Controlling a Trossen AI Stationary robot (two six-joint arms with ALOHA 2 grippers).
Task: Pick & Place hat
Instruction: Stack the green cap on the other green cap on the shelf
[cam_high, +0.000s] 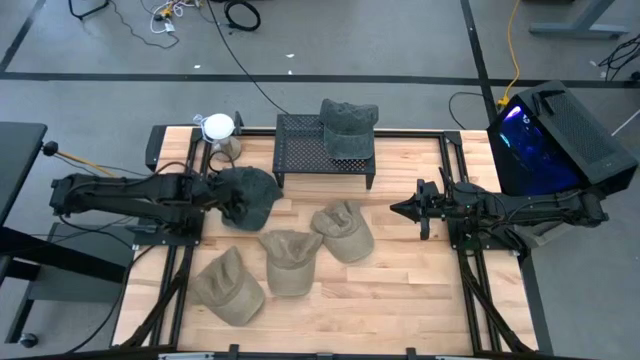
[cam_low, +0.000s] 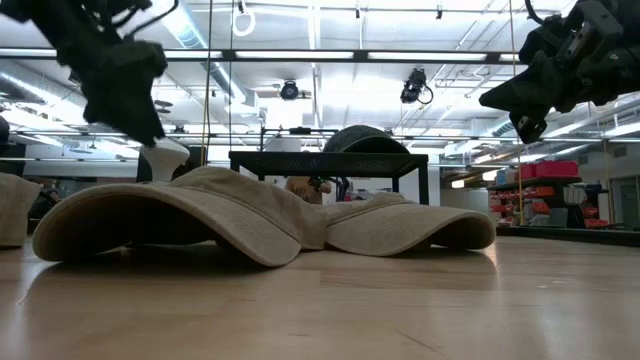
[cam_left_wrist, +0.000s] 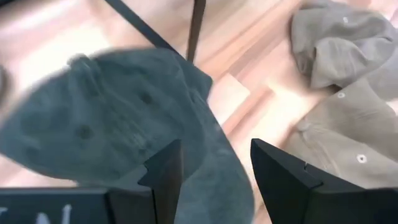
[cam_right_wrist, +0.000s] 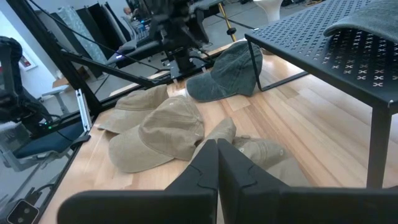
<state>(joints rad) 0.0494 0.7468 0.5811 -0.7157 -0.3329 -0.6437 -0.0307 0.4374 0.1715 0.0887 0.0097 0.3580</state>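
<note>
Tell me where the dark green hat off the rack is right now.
In the high view, the dark green hat lies on the table's left side, at the left gripper, beside the rack's front-left leg.

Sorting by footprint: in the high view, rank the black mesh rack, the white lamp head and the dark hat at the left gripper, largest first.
1. black mesh rack
2. dark hat
3. white lamp head

The left gripper overlaps the hat's edge.

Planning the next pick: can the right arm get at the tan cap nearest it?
Probably yes: the right gripper, shut, hangs above bare table beside that tan cap, with nothing between them.
</note>
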